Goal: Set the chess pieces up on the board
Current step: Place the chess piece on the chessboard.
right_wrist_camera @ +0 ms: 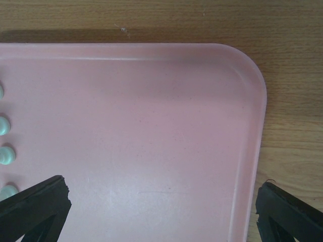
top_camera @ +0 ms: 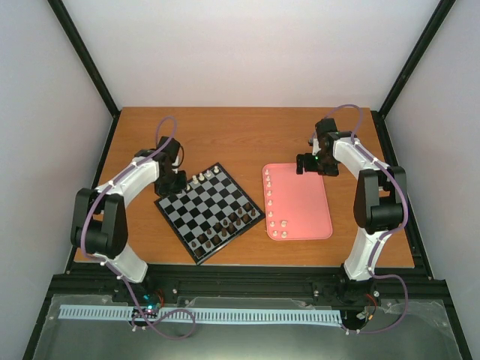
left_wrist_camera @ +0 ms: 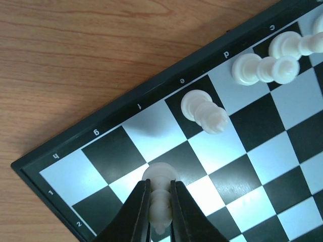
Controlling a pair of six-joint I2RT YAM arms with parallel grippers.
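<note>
At the board's far-left corner, the left gripper (left_wrist_camera: pixel 160 187) is clenched on one cream chess piece (left_wrist_camera: pixel 160 209). Its thin black fingers (left_wrist_camera: pixel 136 214) pinch the narrow waist so the round base points down at the second row, by the g and f files. The base is held clear of the board (left_wrist_camera: pixel 75 143). The grip looks meant for setting the piece upright.

The board is glossy, with black and silver checks that mirror the light inside a thin lettered rim. Further right, several turned cream figures (left_wrist_camera: pixel 204 111) stand on the back row, and dark brown pieces (top_camera: pixel 221 229) crowd the near edge.

Right again, on the wood-grain table (top_camera: pixel 225 135), a matte pink tray (top_camera: pixel 307 202) with rounded corners and a raised lip holds more cream pieces (top_camera: pixel 268 191), lined along its left side. Over its far end the right gripper (right_wrist_camera: pixel 161 191) hangs released and empty, probably placed for a pick.
</note>
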